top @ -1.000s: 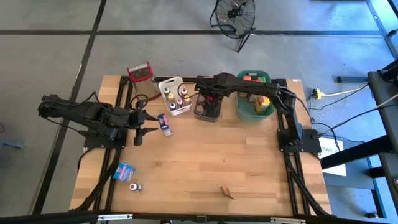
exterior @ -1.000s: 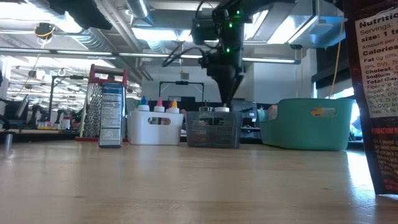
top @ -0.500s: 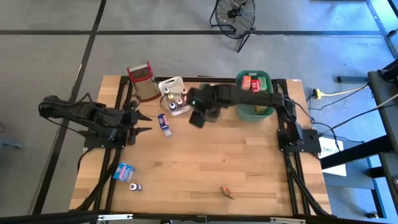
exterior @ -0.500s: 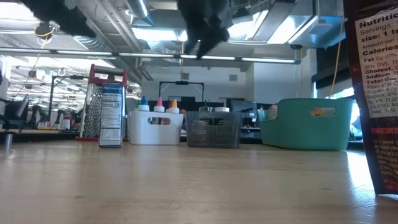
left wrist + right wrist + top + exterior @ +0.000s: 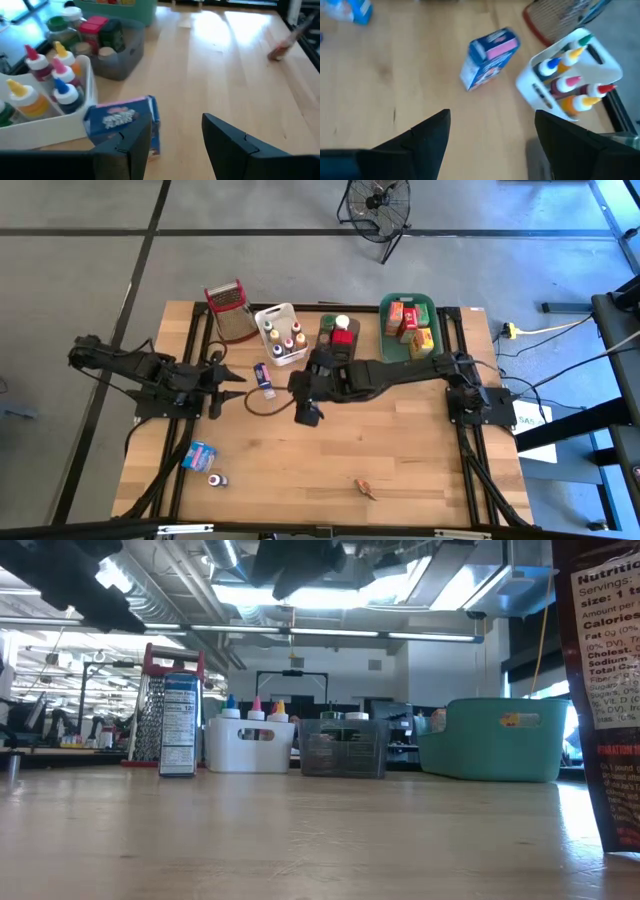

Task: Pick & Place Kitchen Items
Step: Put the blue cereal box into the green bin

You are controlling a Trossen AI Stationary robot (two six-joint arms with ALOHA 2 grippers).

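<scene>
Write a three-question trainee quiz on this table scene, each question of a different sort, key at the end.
1. True or false: the right gripper holds a bottle.
2. Which tub holds the squeeze bottles with coloured caps? A) white tub B) green tub C) dark grey tub
3. Fill in: the blue box stands on the table between the left gripper and the ____ gripper.

Key
1. False: its fingers are open and empty, above the bare table.
2. A.
3. right.
</scene>
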